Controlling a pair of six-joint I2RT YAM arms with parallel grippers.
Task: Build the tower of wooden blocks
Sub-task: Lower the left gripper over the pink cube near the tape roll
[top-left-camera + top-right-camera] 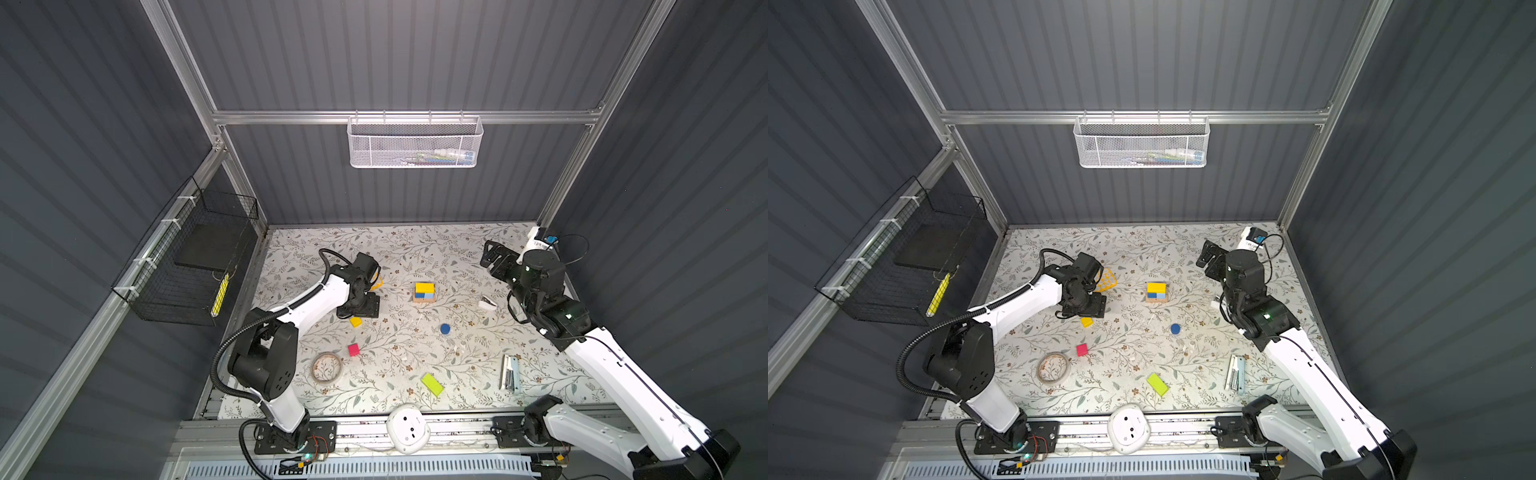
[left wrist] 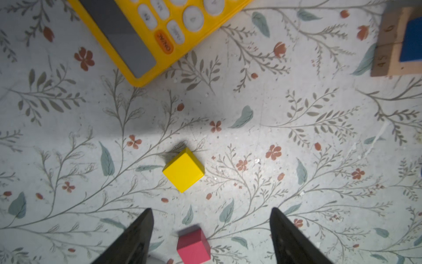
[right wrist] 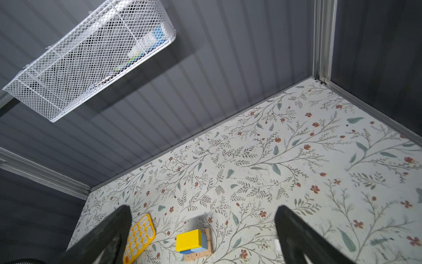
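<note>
Left gripper [image 2: 211,211]: jaws spread, nothing between them; low over the table, left of centre.
Right gripper [image 3: 203,208]: jaws wide, empty; raised near the back right corner.
Lime bar [image 1: 432,384]: flat near the front edge, alone.
Tape roll [image 1: 327,368]: front left, near the pink cube [image 1: 353,349].
Blue cylinder [image 1: 445,329]: right of centre, alone.
Yellow cube [image 2: 183,170]: on the table just ahead of the left fingertips, untouched.
Wood block tower [image 1: 424,292]: past mid-table; yellow bar [image 1: 424,287] atop blue cube [image 1: 419,295] and light-blue cube [image 1: 429,296], on two tan bars [image 2: 388,36].
Calculator [image 2: 146,34]: beyond the left gripper.
Mesh basket [image 1: 415,143]: hung on the back wall.
</note>
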